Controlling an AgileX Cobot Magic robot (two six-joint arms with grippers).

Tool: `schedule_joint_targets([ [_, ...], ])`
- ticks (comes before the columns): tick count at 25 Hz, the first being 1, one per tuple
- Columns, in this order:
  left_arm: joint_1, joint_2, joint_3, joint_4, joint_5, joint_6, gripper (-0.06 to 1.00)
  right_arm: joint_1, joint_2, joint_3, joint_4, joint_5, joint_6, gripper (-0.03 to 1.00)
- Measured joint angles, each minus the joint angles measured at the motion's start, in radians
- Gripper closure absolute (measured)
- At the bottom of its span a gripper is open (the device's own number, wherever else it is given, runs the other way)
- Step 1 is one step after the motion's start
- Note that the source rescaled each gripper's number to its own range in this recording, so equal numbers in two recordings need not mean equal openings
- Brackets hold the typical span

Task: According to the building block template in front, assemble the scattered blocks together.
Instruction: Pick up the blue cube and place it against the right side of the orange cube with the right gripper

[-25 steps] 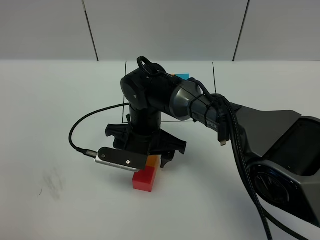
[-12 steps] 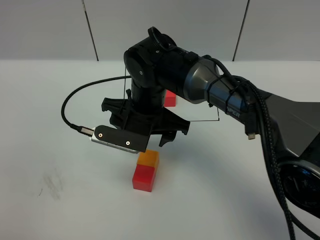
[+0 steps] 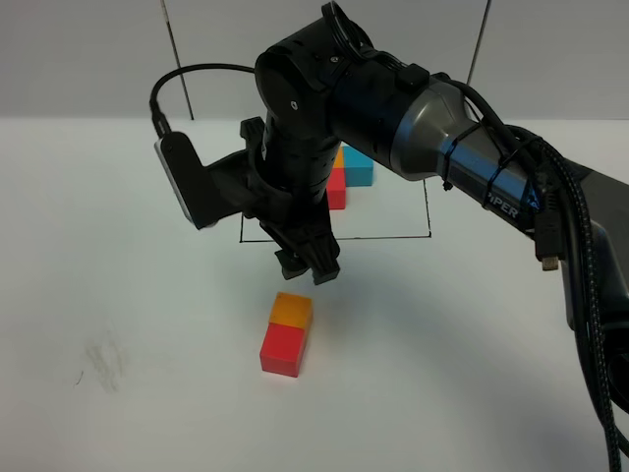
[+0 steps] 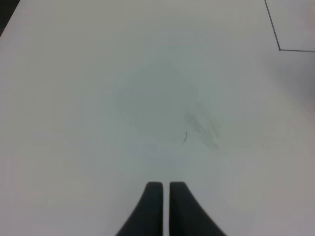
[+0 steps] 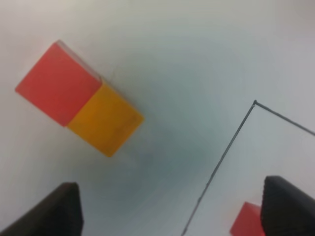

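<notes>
Of the scattered blocks, the orange cube (image 3: 292,309) and the red cube (image 3: 281,350) sit face to face on the white table (image 3: 118,246). They form a two-block bar whose long axis runs roughly 12-to-6 in the high view, with orange at the 12 end. The loose light blue cube shows in no view and may be hidden behind the arm.

The building block template (image 3: 356,169) lies at about 1 o'clock from the bar, well apart, inside its black frame (image 3: 393,237).

The right gripper (image 3: 308,262) hangs just at 12 o'clock of the orange cube, raised off the table, jaws spread wide and empty. The left gripper (image 4: 161,194) has its fingers nearly pressed together, holding nothing, over bare table near a grey smudge (image 3: 103,359) at 9 o'clock of the bar.

The right arm looks the nearer one. Going by the template's L, the blue cube likely belongs at the orange cube's 3 o'clock face.
</notes>
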Motion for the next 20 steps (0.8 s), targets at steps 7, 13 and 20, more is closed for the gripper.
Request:
schedule_joint_targets([
  [7,0.000,0.000,0.000,0.000,0.000,0.000,0.94,0.000,0.001,0.000,0.042,-0.012,0.596,0.00],
  [13,0.000,0.000,0.000,0.000,0.000,0.000,0.94,0.000,0.001,0.000,-0.013,-0.061,1.081,0.06],
  [20,0.000,0.000,0.000,0.000,0.000,0.000,0.94,-0.012,0.000,0.000,-0.159,-0.012,1.176,0.14],
])
